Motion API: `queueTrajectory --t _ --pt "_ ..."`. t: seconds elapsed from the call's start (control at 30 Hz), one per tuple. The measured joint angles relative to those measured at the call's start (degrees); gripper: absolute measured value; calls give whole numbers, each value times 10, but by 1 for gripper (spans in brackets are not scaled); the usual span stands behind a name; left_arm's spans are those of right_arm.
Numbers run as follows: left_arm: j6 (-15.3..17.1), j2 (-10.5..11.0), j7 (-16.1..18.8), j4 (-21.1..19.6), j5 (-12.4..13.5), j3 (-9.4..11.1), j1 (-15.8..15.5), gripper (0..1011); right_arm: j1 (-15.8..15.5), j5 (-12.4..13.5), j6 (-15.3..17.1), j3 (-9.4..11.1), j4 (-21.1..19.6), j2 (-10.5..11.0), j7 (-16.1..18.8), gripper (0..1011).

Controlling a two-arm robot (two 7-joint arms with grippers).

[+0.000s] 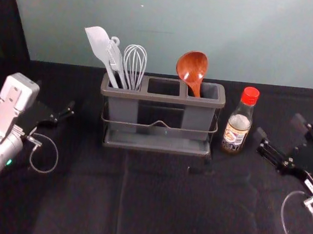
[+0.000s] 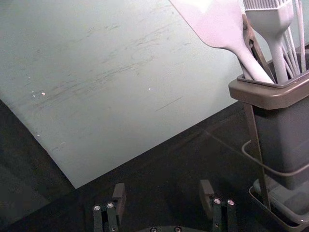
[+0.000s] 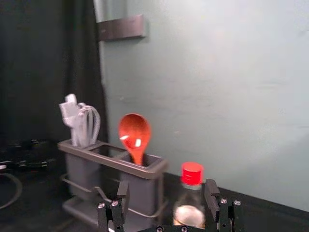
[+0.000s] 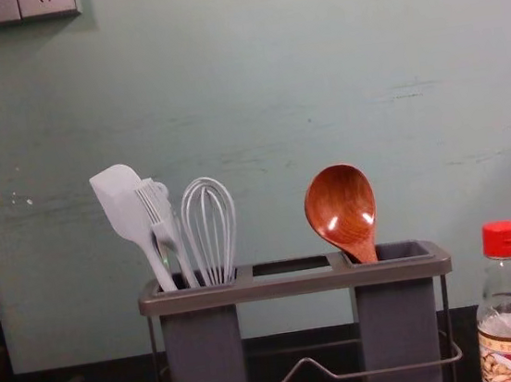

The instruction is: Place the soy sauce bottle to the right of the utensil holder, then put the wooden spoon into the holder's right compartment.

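The utensil holder [image 1: 163,98] stands mid-table, and the wooden spoon [image 1: 192,68] leans in its right compartment, bowl up. Upright just right of the holder, with a small gap, is the red-capped soy sauce bottle [image 1: 238,127]. My right gripper [image 1: 279,127] is open to the right of the bottle, not touching it. In the right wrist view the bottle [image 3: 189,198] shows beyond the right gripper [image 3: 166,193]. My left gripper [image 1: 63,117] is to the left of the holder, and in the left wrist view the left gripper [image 2: 163,193] is open and holds nothing.
A white spatula [image 4: 125,207], a brush [image 4: 161,217] and a whisk [image 4: 209,225] stand in the holder's left compartment. Behind the black-covered table [image 1: 154,204] rises a pale wall [image 1: 165,19]. Bare cloth lies in front of the holder.
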Motion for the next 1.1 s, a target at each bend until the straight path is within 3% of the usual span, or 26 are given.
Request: queueTrajectory --t 0.03,0.17,0.37,0.63,1.1 --pt "0 0 0 0 0 0 0 1005 -9 -16 -22 3 5 -11 -12 1002" --pt "0 0 0 0 0 0 0 1005 -22 -49 -58 6 22 -38 -40 1002" --pt "0 0 0 0 0 0 0 1005 -19 -94 -78 4 53 -73 -76 1002" --pt "0 0 0 0 0 0 0 1005 3 -109 -73 3 82 -97 -84 1002" --pt "0 0 0 0 0 0 0 1005 71 -120 -20 -6 149 -128 -76 1002"
